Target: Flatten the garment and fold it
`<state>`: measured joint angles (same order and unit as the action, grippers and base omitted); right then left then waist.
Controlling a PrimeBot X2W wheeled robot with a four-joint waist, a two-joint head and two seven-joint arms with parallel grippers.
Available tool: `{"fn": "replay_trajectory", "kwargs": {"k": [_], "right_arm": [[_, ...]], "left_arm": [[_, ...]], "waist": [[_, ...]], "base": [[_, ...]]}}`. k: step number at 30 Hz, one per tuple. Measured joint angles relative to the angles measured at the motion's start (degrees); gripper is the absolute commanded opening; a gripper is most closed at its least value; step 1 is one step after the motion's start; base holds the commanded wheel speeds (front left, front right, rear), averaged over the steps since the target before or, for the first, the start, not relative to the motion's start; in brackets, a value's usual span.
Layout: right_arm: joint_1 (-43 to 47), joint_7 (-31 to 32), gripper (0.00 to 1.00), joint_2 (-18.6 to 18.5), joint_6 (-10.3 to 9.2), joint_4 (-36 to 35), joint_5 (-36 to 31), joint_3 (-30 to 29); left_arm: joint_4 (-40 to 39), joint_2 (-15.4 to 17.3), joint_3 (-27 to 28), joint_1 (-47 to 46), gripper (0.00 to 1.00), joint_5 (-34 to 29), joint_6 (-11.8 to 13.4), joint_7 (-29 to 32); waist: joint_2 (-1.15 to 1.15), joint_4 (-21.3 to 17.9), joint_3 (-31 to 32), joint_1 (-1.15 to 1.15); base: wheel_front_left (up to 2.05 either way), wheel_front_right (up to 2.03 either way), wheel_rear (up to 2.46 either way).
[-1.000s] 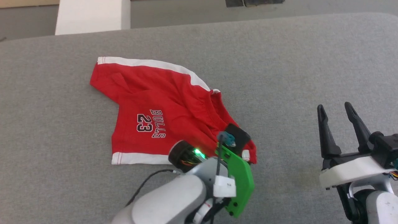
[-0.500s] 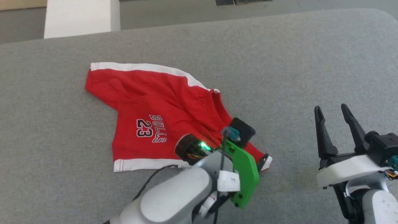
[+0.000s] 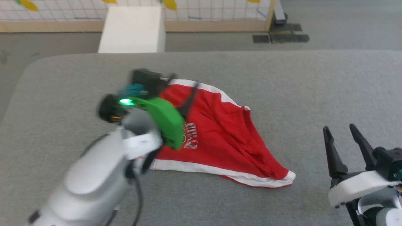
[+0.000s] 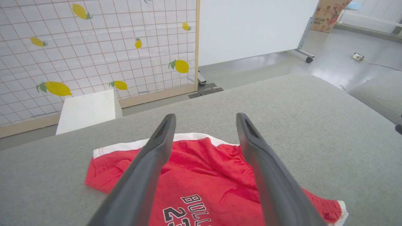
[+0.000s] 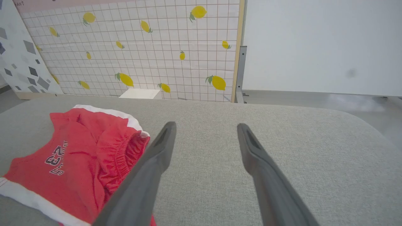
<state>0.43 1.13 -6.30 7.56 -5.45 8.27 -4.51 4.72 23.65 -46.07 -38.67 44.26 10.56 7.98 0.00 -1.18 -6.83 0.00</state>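
Observation:
The garment (image 3: 220,138), red shorts with white stripe trim and "BULLS" print, lies crumpled on the grey padded table (image 3: 298,81), one hem corner drawn out to the near right. My left gripper (image 3: 182,88) hovers open over the shorts' far left part, nothing between its fingers; its forearm hides the near left of the cloth. In the left wrist view the left gripper (image 4: 205,117) is spread wide above the garment (image 4: 204,163). My right gripper (image 3: 345,135) stands open over bare table, right of the shorts. Its own view shows the right gripper (image 5: 205,125) open and the garment (image 5: 72,157) to its left.
A white box (image 3: 132,29) stands on the floor past the table's far edge, before a lemon-patterned grid panel (image 4: 94,47). A white board on wheels (image 4: 251,28) stands farther right. Bare grey table stretches to the right of the shorts.
My left gripper opened, let go of the garment's near right corner and swung up and left over its far part. The head camera tilted, shifting the whole picture. The right gripper kept still.

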Motion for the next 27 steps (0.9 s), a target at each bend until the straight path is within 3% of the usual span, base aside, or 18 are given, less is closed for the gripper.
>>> {"fn": "replay_trajectory", "kwargs": {"k": [6,12,18,23,27], "right_arm": [[1.98,0.46,1.00,0.00,0.00,-1.75,0.56,0.70],[2.77,0.92,1.00,0.02,0.00,-2.61,1.16,1.81],[4.28,1.97,1.00,-0.33,0.00,-2.66,1.41,3.68],[4.32,1.97,1.00,-0.85,0.00,-3.67,2.22,3.91],[4.30,2.45,1.00,-1.07,0.00,-4.85,2.38,3.89]], "left_arm": [[-2.11,7.76,7.40,7.74,1.00,0.14,4.99,-8.88],[-5.24,11.31,10.14,18.65,1.00,1.80,8.27,-12.59],[-8.54,12.74,7.91,25.85,1.00,2.23,8.45,-12.55],[-11.47,12.91,7.10,26.49,1.00,2.54,8.24,-11.72],[-13.74,14.11,4.09,25.33,1.00,4.25,5.03,-5.32]], "waist": [[0.00,3.02,2.27,0.00],[0.00,4.03,2.82,0.00],[0.00,3.73,2.50,0.00],[0.00,3.66,1.06,0.00],[0.00,3.54,-0.69,0.00]], "base": [[0.00,0.00,0.00],[0.00,0.00,0.00],[0.00,0.00,0.00],[0.00,0.00,0.00],[0.00,0.00,0.00]]}}
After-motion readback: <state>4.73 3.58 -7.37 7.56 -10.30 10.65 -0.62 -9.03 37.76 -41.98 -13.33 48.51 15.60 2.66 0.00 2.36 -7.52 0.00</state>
